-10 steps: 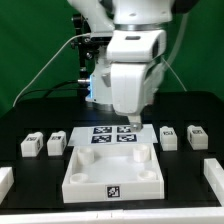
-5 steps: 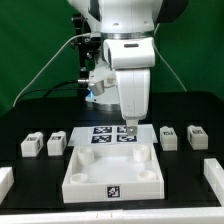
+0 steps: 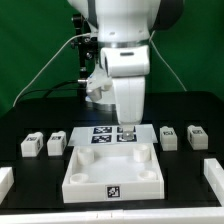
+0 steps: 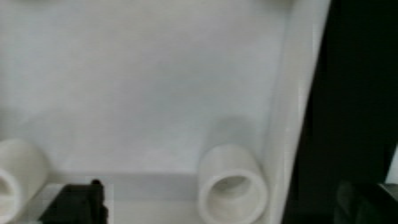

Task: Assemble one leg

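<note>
Pincer (image 3: 127,128) over marker board (image 3: 108,134) | black table (image 3: 40,175) | green backdrop (image 3: 30,40)

**Exterior view.** One tray (image 3: 88,183) stood on the worktop (image 3: 185,200) and bore one tag (image 3: 113,191) on its front wall. Four legs were counted. Two lay at the exterior view's left of the tray (image 3: 32,145) (image 3: 57,143) and two at its right (image 3: 169,137) (image 3: 196,136). One marker board (image 3: 112,134) carried four tags (image 3: 101,139). Two further white pieces (image 3: 5,181) (image 3: 213,175), one at each lower edge, were cut off by the frame and could not be identified. One arm (image 3: 125,60) was present.

**Wrist view.** Two round sockets (image 4: 226,182) (image 4: 15,180) of the tray (image 4: 160,90) were visible.
</note>
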Robot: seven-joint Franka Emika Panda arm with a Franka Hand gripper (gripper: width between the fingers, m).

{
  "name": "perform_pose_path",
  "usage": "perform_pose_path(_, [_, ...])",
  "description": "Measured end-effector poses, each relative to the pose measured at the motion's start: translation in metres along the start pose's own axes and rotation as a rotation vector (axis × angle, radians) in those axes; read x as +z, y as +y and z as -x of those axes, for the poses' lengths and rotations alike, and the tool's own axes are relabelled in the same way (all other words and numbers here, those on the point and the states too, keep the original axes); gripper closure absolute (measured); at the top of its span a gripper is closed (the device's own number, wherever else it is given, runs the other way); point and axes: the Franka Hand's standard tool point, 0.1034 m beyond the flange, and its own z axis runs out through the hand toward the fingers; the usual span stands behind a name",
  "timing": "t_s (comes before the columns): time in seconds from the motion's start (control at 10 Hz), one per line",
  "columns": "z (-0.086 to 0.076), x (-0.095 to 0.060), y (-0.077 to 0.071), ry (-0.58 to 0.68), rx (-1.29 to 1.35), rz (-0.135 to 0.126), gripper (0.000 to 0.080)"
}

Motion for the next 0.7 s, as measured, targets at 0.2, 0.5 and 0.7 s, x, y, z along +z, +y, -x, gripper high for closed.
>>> perform_pose_path(0.2, [0.008, 0.025, -0.003, 0.013, 0.026, -0.011, 0.0150])
perform_pose_path(0.5, [0.014, 0.036, -0.003, 0.019, 0.048, -0.015, 0.0191])
perform_pose_path(0.7, [0.014, 0.036, -0.003, 0.019, 0.048, -0.016, 0.0379])
